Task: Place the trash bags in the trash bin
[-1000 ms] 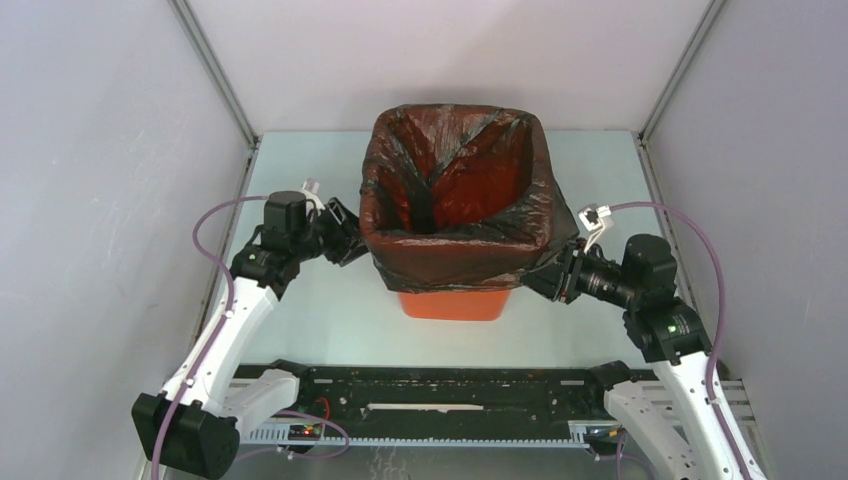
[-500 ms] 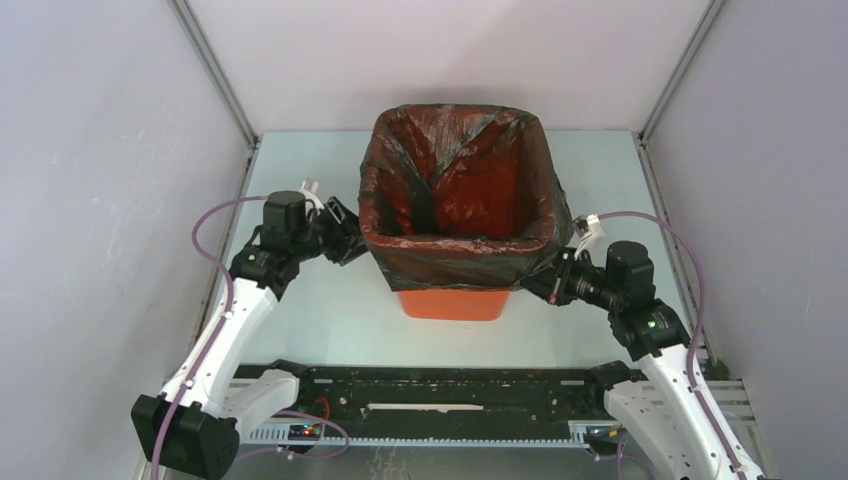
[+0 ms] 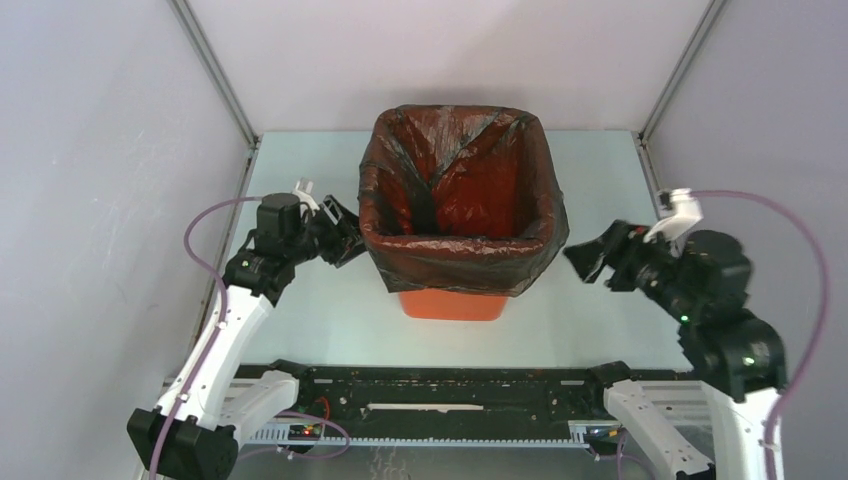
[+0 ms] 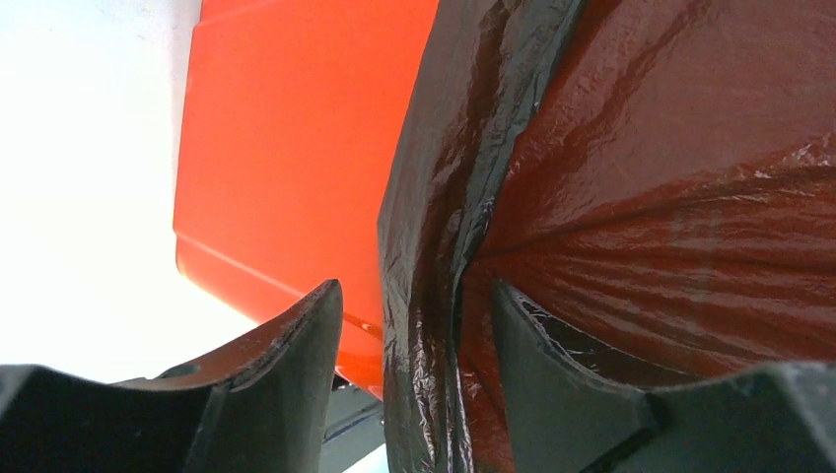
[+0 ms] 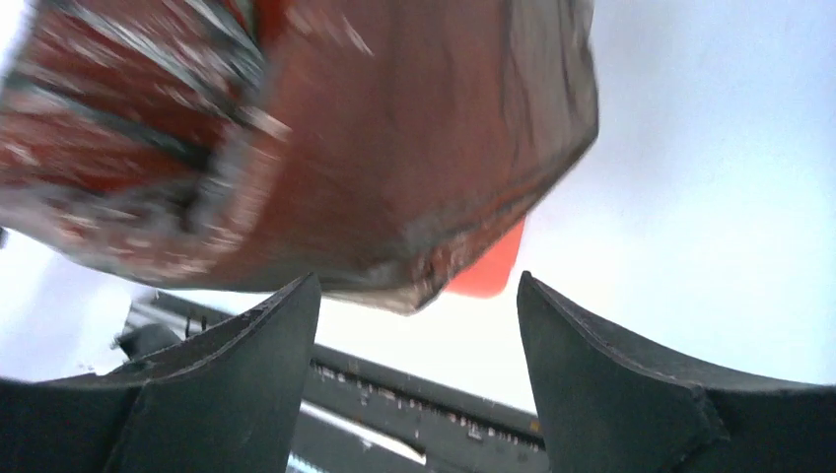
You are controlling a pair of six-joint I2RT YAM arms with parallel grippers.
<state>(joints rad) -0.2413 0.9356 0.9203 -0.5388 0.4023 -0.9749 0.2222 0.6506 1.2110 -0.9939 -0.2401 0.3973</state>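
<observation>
The orange trash bin [image 3: 450, 304] stands mid-table with the glossy black trash bag [image 3: 460, 262] lining it and draped over its rim. My left gripper [image 3: 344, 234] is at the bin's left side. In the left wrist view it [image 4: 416, 291] is open, and a hanging fold of the bag [image 4: 434, 325] runs between the fingers in front of the bin's wall [image 4: 296, 148], with a gap to the left finger. My right gripper [image 3: 588, 262] hangs open to the right of the bin, apart from it. Nothing lies between its fingers [image 5: 416, 281], and the bag [image 5: 345, 148] and a corner of the bin [image 5: 490, 271] lie beyond them.
A black rail [image 3: 440, 385] runs along the near table edge between the arm bases. Grey enclosure walls with metal posts [image 3: 212, 70] close in the left, right and back. Purple cables [image 3: 200, 240] loop off both wrists.
My right gripper let go of the bag's right front corner, opened wide and drew back to the right. The left gripper opened a little and stayed beside the bin.
</observation>
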